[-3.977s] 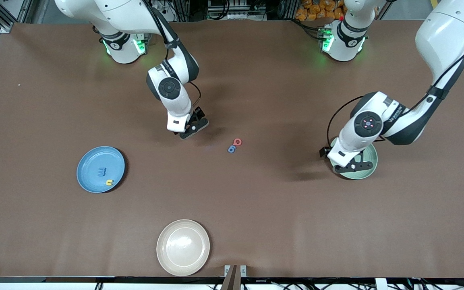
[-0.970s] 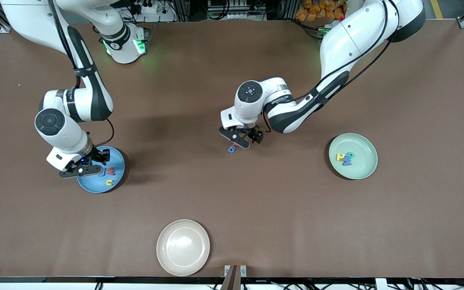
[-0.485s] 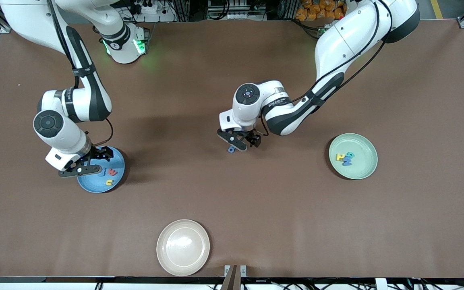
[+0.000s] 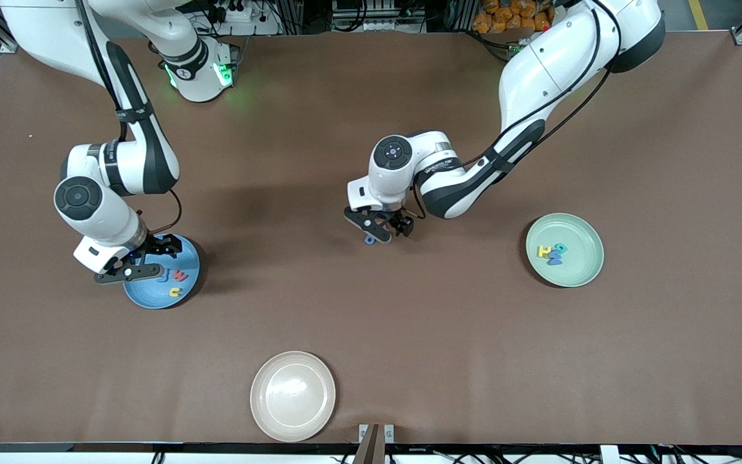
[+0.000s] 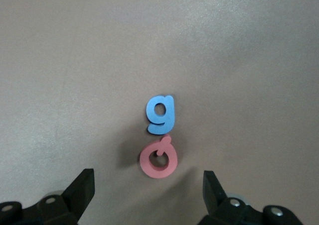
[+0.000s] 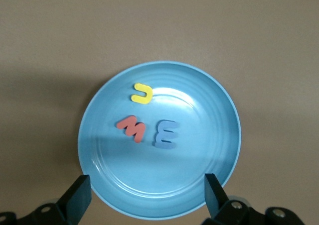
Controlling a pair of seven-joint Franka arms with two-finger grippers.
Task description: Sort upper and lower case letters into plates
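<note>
Since four seconds earlier, the left gripper (image 4: pixel 380 230) has crossed from the pale mint green round plastic plate (image 4: pixel 582 270) and is hovering, jaws apart, over the pink foam letter Q (image 5: pixel 158 160) touching the blue foam letter g (image 5: pixel 161 114). It should descend centred on Q alone. The right gripper (image 4: pixel 145 261), jaws apart, is hanging over the sky blue round plastic plate (image 6: pixel 209 115) holding the letters U, M, E.

Table cover (image 4: pixel 409 361): matt brown, cloth-like, faint creases. Blue plate (image 6: pixel 159 185): glossy plastic, ringed ridges. Green plate (image 4: pixel 580 267), beige plate (image 4: pixel 293 396): smooth, slight sheen. Letters g (image 5: pixel 161 114), Q (image 5: pixel 158 159): matt foam.
</note>
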